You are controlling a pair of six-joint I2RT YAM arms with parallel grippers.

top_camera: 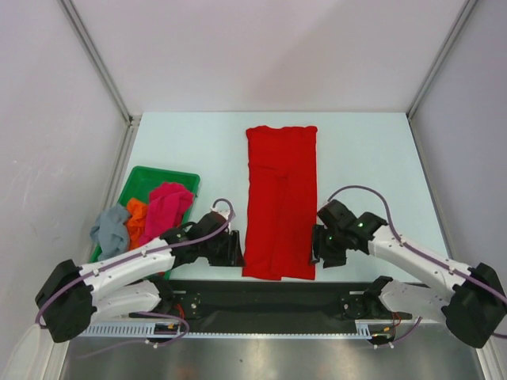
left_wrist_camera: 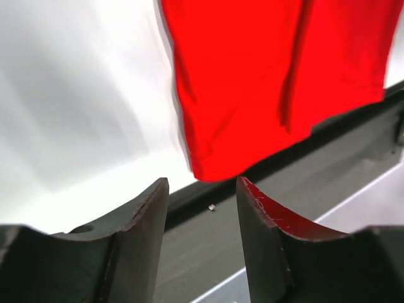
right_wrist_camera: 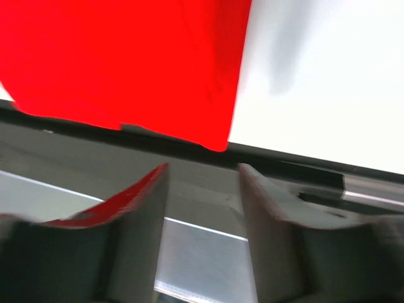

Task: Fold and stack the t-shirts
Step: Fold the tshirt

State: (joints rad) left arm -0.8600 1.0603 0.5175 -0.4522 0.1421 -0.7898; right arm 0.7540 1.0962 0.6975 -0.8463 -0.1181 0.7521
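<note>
Top external: the red t-shirt (top_camera: pixel 280 202) lies flat in the middle of the counter (top_camera: pixel 364 150). It is folded lengthwise into 1 long strip with a ridge down its centre, and its near end reaches the dark rail (top_camera: pixel 277 297).

Left jaws and right jaws flank that near end, both parted and empty, with no cloth between them.

3 more t-shirts, grey-blue (top_camera: pixel 109 229), orange (top_camera: pixel 136 215) and magenta-pink (top_camera: pixel 166 204), are heaped on the green tray (top_camera: pixel 142 180) at left.

Risks:
- A corner pinch may catch only the top layer, opening the fold.
- The hem may snag on the rail.

Centre: bright red cloth t-shirt (top_camera: pixel 280 202), folded long and flat | left gripper (top_camera: pixel 232 251) and right gripper (top_camera: pixel 318 254) flank its near corners
</note>
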